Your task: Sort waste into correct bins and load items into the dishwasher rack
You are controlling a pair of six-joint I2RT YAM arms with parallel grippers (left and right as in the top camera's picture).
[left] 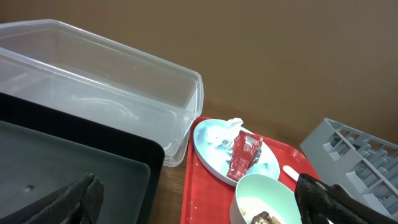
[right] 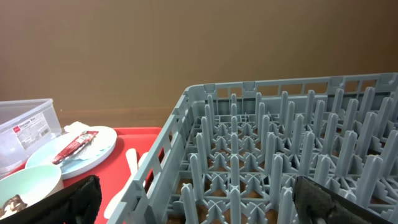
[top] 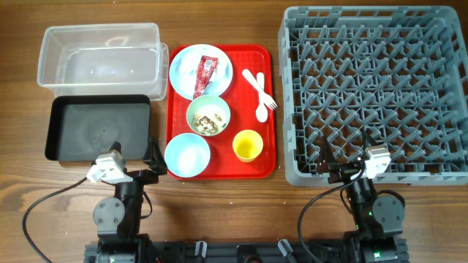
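Observation:
On the red tray [top: 219, 168] a light blue plate [top: 183, 73] holds a red sauce packet [top: 204, 75] and crumpled white paper [left: 217, 134]. A pale green bowl [top: 208, 115] holds rice scraps with brown bits. A light blue bowl [top: 187, 155], a yellow cup [top: 248, 145], and a white fork [top: 259, 88] and spoon [top: 262, 109] lie there too. The clear tub [top: 99, 58] and the black tray [top: 99, 128] stand at the left. The grey rack [top: 373, 95] is at the right. My left gripper [top: 135, 157] is open and empty near the black tray's front corner. My right gripper [top: 349, 162] is open and empty at the rack's front edge.
The table is brown wood. Black cables loop from both grippers back toward the front edge. A brown wall stands behind the table in the wrist views.

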